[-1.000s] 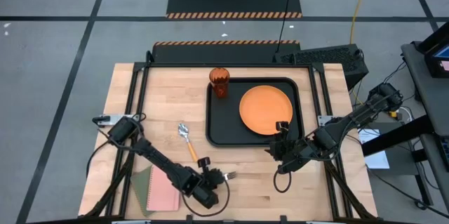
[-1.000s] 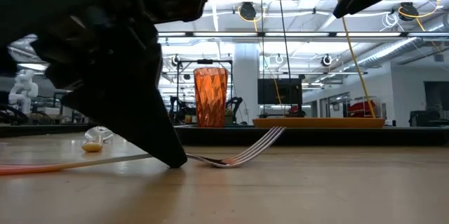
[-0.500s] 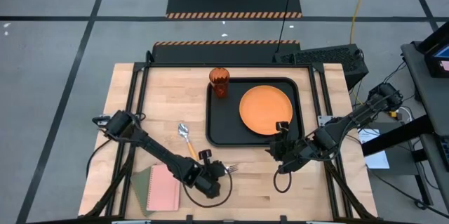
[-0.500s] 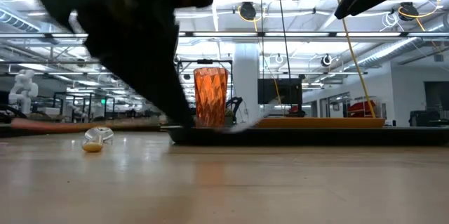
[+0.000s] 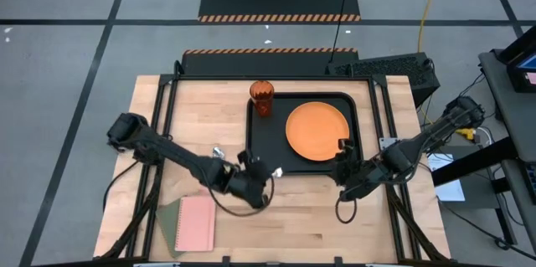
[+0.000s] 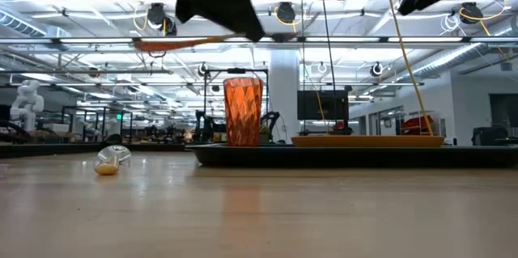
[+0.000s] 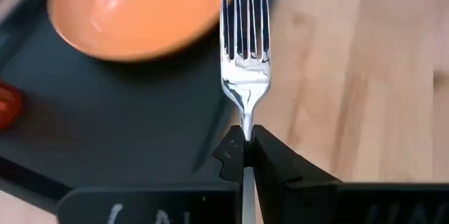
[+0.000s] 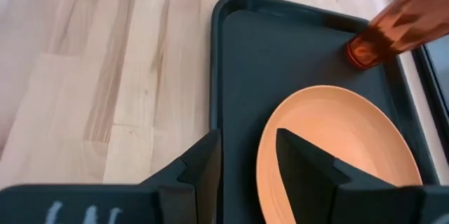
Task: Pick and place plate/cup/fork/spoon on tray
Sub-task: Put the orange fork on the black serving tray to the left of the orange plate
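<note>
My left gripper [image 5: 261, 173] is shut on the fork [image 7: 245, 55] and holds it in the air beside the near left corner of the black tray [image 5: 261, 156]. The fork's tines [image 5: 275, 171] point toward the tray. The orange plate [image 5: 318, 130] lies flat on the tray, and the amber cup [image 5: 261, 98] stands upright in its far left corner. The spoon [image 5: 217, 151] lies on the table left of the tray, partly hidden by my left arm; its bowl [image 6: 110, 160] shows in the low view. My right gripper [image 8: 245, 161] is open and empty above the tray's near right part. My left gripper pinches the fork's silver neck [image 7: 245, 127], just behind the tines, between its two fingers. The fingers slant down from the table's left side. The fork is lifted clear and about level, its orange handle [image 6: 178, 44] sticking out behind the fingers.
A pink notebook [image 5: 195, 223] lies near the table's near left corner. Bare wood [image 5: 310, 208] lies between the tray and the near edge. My left arm [image 5: 167, 154] stretches across the table's left half.
My left gripper has lifted the fork off the table, high above it, and carried it toward the far edge and the right, up to the tray's near left corner. The fork has stayed about level with its tines toward the tray.
</note>
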Tool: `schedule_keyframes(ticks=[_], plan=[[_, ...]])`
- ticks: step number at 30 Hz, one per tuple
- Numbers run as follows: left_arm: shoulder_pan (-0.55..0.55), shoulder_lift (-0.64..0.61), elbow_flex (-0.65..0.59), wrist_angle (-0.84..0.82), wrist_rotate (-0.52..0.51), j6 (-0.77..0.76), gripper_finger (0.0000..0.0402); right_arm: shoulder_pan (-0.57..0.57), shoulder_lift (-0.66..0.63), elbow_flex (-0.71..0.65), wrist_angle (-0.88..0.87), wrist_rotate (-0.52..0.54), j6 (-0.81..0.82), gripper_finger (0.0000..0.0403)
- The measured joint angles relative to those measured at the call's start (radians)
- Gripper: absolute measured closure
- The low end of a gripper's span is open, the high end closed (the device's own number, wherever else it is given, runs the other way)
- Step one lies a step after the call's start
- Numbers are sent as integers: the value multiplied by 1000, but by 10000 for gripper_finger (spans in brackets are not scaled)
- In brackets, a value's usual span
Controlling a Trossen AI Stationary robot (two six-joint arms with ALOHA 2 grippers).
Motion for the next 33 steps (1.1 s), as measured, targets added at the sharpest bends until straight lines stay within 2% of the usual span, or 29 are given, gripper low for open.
schedule_keyframes(ticks=[7,15,18,23,25,33], plan=[[111,-66,0,42,-42,12,390,1,-57,0,-15,60,4,273],[187,-47,1,177,-60,-17,390,0,-56,0,-49,152,-30,273],[202,-24,1,214,-67,-36,388,0,-57,0,-92,227,-34,273],[211,28,1,226,-104,-92,390,0,-58,0,-126,418,-59,273],[211,50,1,224,-120,-120,390,0,-58,0,-134,458,-61,273],[224,110,1,240,-171,-238,388,0,-58,0,-135,467,-117,273]])
